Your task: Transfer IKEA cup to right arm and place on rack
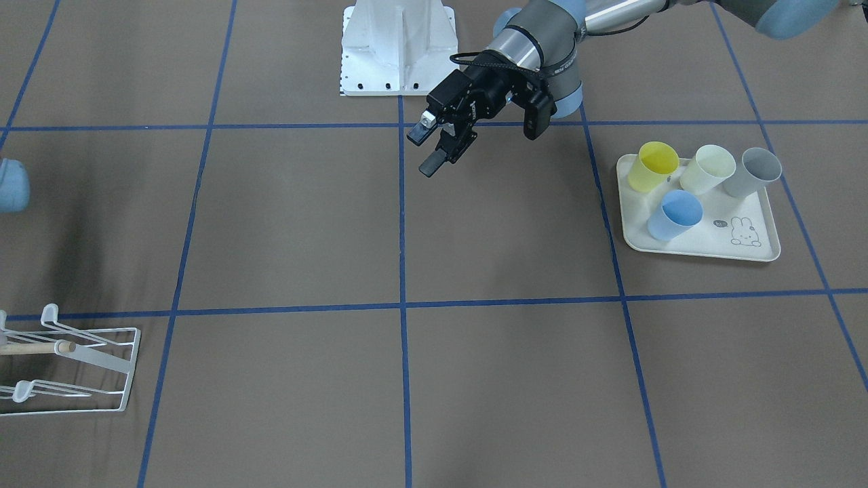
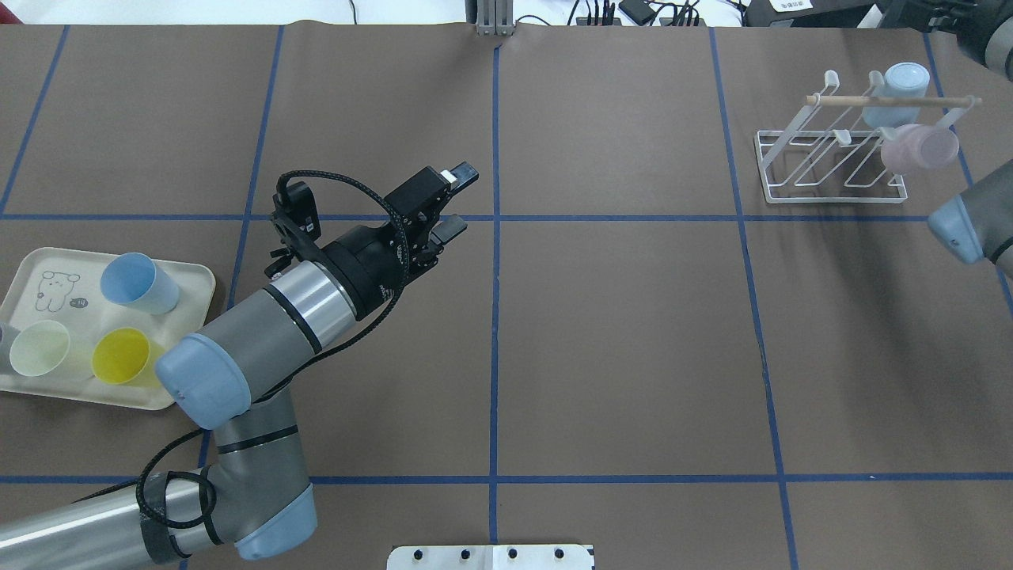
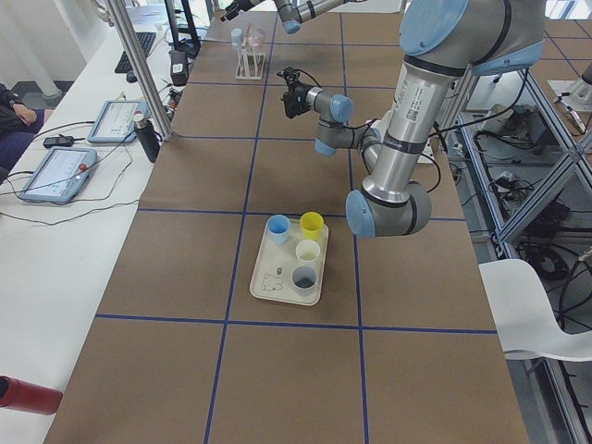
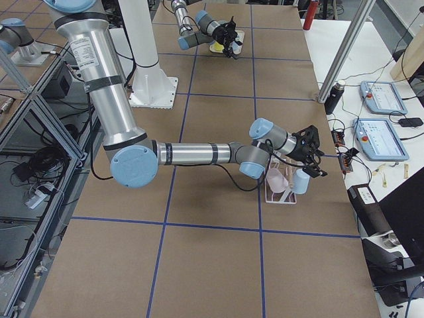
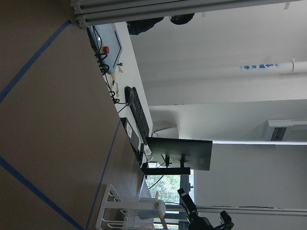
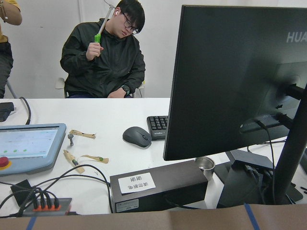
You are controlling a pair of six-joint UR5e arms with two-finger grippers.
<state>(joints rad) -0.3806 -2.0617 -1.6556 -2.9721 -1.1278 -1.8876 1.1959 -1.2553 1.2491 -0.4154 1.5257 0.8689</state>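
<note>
My left gripper [image 1: 422, 150] [image 2: 461, 199] hangs open and empty over the table's middle, near the robot's base. Several IKEA cups stand on a cream tray [image 1: 698, 244]: blue [image 1: 675, 214], yellow [image 1: 653, 165], cream [image 1: 707, 169] and grey [image 1: 753, 171]. The white wire rack [image 2: 831, 194] [image 4: 278, 199] holds a light-blue cup [image 2: 901, 89] and a pink cup [image 2: 922, 149]. The right arm [image 4: 199, 152] reaches to the rack. Its gripper [image 4: 313, 159] is just above the light-blue cup [image 4: 301, 180]; it is open.
The robot's white base [image 1: 399, 47] stands at the table's near edge. Beyond the far edge is a desk with tablets [image 3: 116, 118], a monitor [image 6: 240, 81], a keyboard, a mouse and a seated person [image 6: 108, 52]. Blue tape lines grid the brown table.
</note>
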